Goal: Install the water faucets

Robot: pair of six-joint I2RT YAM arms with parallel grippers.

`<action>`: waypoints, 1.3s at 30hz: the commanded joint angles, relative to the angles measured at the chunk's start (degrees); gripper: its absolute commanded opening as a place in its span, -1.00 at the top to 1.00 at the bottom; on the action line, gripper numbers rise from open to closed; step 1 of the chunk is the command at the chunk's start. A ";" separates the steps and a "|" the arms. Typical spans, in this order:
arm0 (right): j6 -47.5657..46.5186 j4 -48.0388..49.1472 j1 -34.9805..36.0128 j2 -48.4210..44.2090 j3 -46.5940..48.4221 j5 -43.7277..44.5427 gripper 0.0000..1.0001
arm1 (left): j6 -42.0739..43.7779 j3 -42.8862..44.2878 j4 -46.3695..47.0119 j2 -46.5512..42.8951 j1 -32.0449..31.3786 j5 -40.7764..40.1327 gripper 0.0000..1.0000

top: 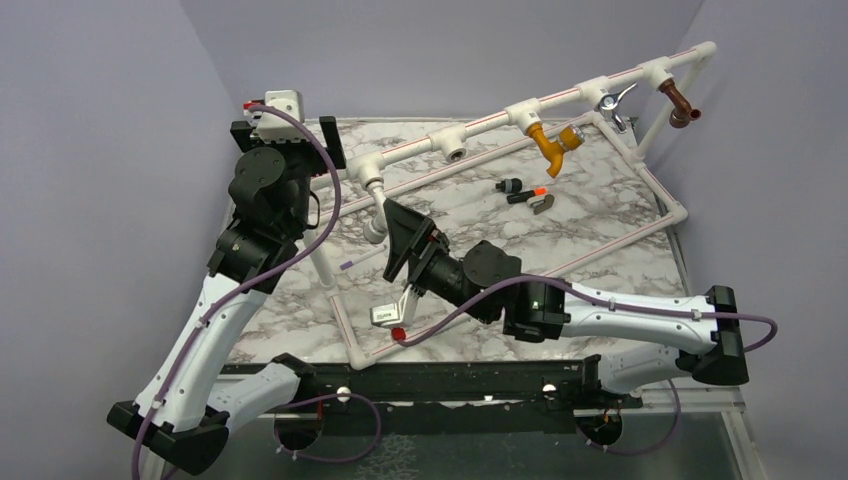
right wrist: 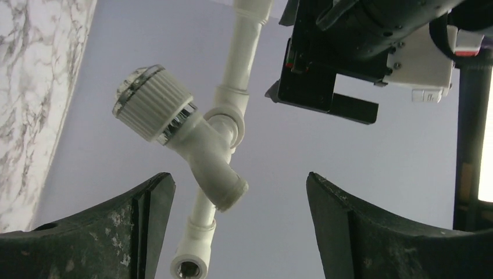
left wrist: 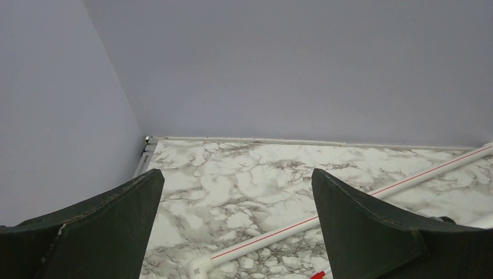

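A white water faucet [top: 375, 218] with a ribbed knob [right wrist: 152, 103] hangs from the left elbow of the white pipe frame [top: 500, 118], and its knob points down. My right gripper [top: 390, 240] is right beside it. In the right wrist view this gripper [right wrist: 237, 175] is open, the spout lies between the fingertips, and neither finger touches it. Mustard [top: 553, 143], chrome-levered [top: 615, 105] and brown [top: 680, 104] faucets sit in the frame. A black-and-orange faucet [top: 525, 192] lies on the table. My left gripper [left wrist: 238, 171] is open and holds nothing.
One tee socket [top: 455, 150] on the top pipe stands open. The silvery part with a red end [top: 390, 318] by the frame's near-left corner is my right gripper's camera. The left arm [top: 265, 195] stands to the left of the white faucet. Purple walls close in the left, back and right sides of the marble table [top: 600, 215].
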 commanded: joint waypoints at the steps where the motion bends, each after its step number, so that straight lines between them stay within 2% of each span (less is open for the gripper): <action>1: -9.11 -0.82 0.40 1.86 -0.41 3.10 -0.73 | -1.38 -2.00 2.41 0.01 0.35 -2.93 -0.98; 9: -10.23 -1.34 0.40 4.53 -0.31 4.26 -0.63 | -1.45 -3.05 2.39 0.44 0.35 -4.87 -0.98; 14: -10.39 -1.36 0.40 5.91 -0.13 5.13 -0.48 | -1.45 -3.54 2.41 1.24 0.36 -4.87 -0.97; 20: -10.54 1.30 0.40 7.45 -0.19 6.17 -0.16 | -1.45 -3.92 2.45 1.57 0.35 -4.19 -0.98; 27: -11.48 9.87 0.40 8.91 -1.63 6.67 0.36 | -1.10 -4.10 2.35 1.60 0.35 -3.97 -0.98; 31: -9.14 14.14 0.40 10.48 -0.97 7.74 0.91 | -0.83 -4.10 2.34 1.71 0.35 -4.13 -0.98; 32: -7.75 14.49 0.40 10.58 -0.87 7.57 0.98 | -0.77 -4.10 2.38 1.66 0.35 -4.11 -0.98; 39: 3.10 19.10 0.40 9.06 -3.75 4.12 0.99 | -0.40 -4.36 2.53 1.63 0.35 -4.53 -0.98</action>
